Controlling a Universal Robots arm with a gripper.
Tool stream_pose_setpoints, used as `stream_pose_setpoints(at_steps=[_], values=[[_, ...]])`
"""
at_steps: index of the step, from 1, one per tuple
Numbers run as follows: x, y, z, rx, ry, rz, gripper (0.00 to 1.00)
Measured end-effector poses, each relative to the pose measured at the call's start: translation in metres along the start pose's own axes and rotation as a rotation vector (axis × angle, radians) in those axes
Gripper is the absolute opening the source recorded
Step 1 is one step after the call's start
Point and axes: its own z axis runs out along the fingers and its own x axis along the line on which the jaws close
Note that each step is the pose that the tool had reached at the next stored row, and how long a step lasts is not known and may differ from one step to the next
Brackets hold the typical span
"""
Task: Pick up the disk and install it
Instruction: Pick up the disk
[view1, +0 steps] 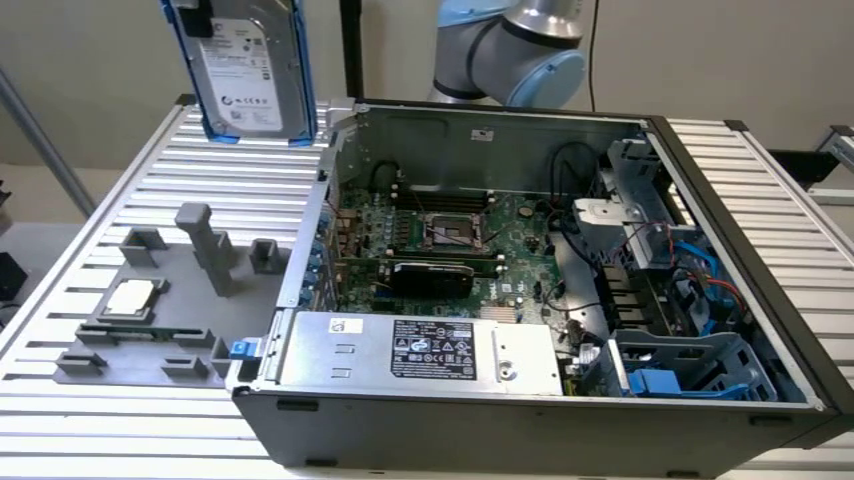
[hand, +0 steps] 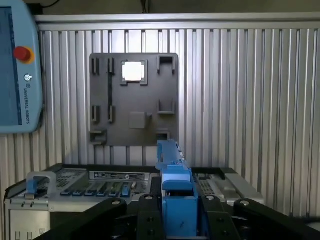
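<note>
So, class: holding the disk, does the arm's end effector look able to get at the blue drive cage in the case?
Probably yes. The end effector grips the disk, the case lies open on top, and nothing covers the drive cage; blue cables beside it might snag.

Hand (hand: 178, 217) high, fingers (hand: 149, 220) clamped on disk (view1: 247, 75), gripping upper edge; arm (view1: 514, 45) bent at joint.

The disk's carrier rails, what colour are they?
Bright blue, framing the silver-grey disk with its white label; this shows best in the exterior view.
</note>
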Motion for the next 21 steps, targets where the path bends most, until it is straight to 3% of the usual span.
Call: stream_pose_setpoints(at_steps=[12,21], values=[[0.013,-0.0544,-0.0045,-0.0002,0.0001,0.000,0.00],[0.032,-0.0864,-0.0044,-0.0001,0.0001,0.000,0.00]])
